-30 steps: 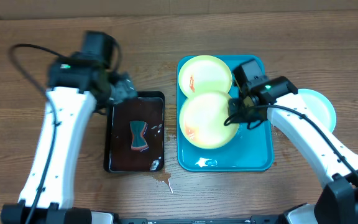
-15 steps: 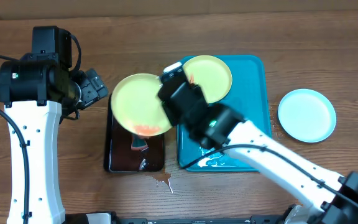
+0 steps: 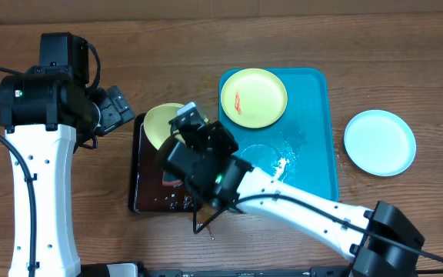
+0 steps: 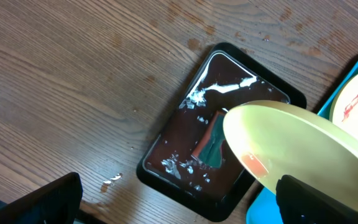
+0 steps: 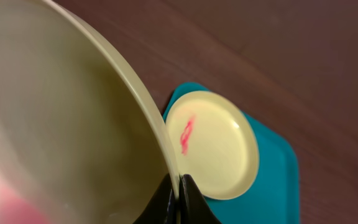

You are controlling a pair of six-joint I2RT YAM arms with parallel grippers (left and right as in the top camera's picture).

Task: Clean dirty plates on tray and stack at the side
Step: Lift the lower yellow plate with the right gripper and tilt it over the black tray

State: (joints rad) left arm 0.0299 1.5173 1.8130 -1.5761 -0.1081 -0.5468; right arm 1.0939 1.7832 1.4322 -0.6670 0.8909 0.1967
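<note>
over a wooden table point(image 3: 283, 38), reaches across with the right arm point(image 3: 298, 204) and pinches one yellow-green plate point(image 3: 162, 123) in the right gripper point(image 5: 179, 188), jaws clenched on the plate's rim. holds that plate tilted above the black tray point(image 3: 146, 198), off the turquoise tray point(image 3: 314, 165), with a red-orange smear point(image 4: 254, 165) low on its face. beneath it in the black tray, a sponge point(image 4: 209, 148) amid glinting water. just beside that tray's upper left corner in the overhead view, the left gripper point(image 3: 117, 108), jaws released and spread wide, grasping nothing. flat at the turquoise tray's far end, the second yellow-green plate point(image 3: 254, 98), marked by a red streak point(image 3: 238, 101); wet patches point(image 3: 279, 163) on the bare floor below it. to the right, close beside the turquoise tray, the white plate with light-blue rim point(image 3: 379, 142) alone on the wood.
</note>
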